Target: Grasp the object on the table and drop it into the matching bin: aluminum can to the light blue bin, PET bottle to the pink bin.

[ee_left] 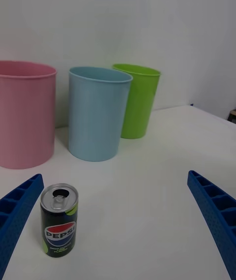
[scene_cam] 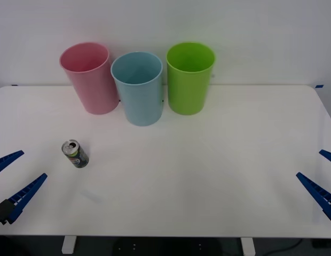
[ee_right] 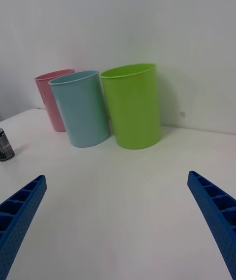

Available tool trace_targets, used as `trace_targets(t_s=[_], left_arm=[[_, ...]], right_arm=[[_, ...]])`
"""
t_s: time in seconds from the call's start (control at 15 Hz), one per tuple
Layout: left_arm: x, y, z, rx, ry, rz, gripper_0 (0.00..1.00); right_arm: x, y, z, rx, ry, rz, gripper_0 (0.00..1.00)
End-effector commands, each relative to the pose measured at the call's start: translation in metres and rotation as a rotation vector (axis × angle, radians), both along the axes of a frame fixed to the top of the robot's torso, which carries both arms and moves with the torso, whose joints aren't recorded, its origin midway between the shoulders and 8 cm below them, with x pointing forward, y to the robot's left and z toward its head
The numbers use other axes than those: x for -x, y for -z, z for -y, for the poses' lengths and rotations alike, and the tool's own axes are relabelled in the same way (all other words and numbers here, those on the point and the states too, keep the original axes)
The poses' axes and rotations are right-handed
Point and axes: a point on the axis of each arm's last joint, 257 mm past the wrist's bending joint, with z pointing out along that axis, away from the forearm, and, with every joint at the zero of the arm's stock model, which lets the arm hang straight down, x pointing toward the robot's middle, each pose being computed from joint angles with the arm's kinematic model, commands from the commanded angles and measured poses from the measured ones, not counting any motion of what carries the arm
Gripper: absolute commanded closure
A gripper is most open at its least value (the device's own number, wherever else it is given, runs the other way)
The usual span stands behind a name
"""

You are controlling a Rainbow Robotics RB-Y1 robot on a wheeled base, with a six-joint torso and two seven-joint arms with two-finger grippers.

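A small dark green-and-black aluminum can (scene_cam: 75, 153) (ee_left: 59, 220) (ee_right: 5, 145) with a silver top stands upright on the white table (scene_cam: 197, 176), left of centre. My left gripper (scene_cam: 15, 178) (ee_left: 118, 231) hovers open at the front left edge, a short way short of the can. My right gripper (scene_cam: 328, 178) (ee_right: 118, 231) is open at the front right edge, far from the can. At the back stand the pink bin (scene_cam: 91, 77) (ee_left: 24, 112) (ee_right: 51, 98) and, to its right, the light blue bin (scene_cam: 139, 88) (ee_left: 96, 112) (ee_right: 81, 108).
A lime green bin (scene_cam: 189, 77) (ee_left: 137, 100) (ee_right: 133, 105) stands right of the light blue one, the three close together near the back wall. Bare tabletop stretches between the can and the bins and across the whole right half.
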Motion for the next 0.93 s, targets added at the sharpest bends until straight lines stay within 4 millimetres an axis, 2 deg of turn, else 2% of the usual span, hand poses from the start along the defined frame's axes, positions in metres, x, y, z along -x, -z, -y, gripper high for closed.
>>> trace_targets(t_s=[0.07, 0.13, 0.2, 0.47, 0.93], left_arm=[[0.000, 0.000, 0.000, 0.000, 0.000, 0.000, 0.00], [0.000, 0.000, 0.000, 0.000, 0.000, 0.000, 0.00], [0.002, 0.016, 0.001, 0.002, -0.012, -0.031, 0.00], [0.002, 0.016, 0.003, -0.005, -0.008, -0.030, 0.00], [0.024, 0.037, -0.017, -0.087, -0.072, -0.040, 0.00]], right_arm=[[0.000, 0.000, 0.000, 0.000, 0.000, 0.000, 0.00], [0.000, 0.000, 0.000, 0.000, 0.000, 0.000, 0.00], [0.000, 0.000, 0.000, 0.000, 0.000, 0.000, 0.00], [0.000, 0.000, 0.000, 0.000, 0.000, 0.000, 0.00], [0.000, 0.000, 0.000, 0.000, 0.000, 0.000, 0.00]])
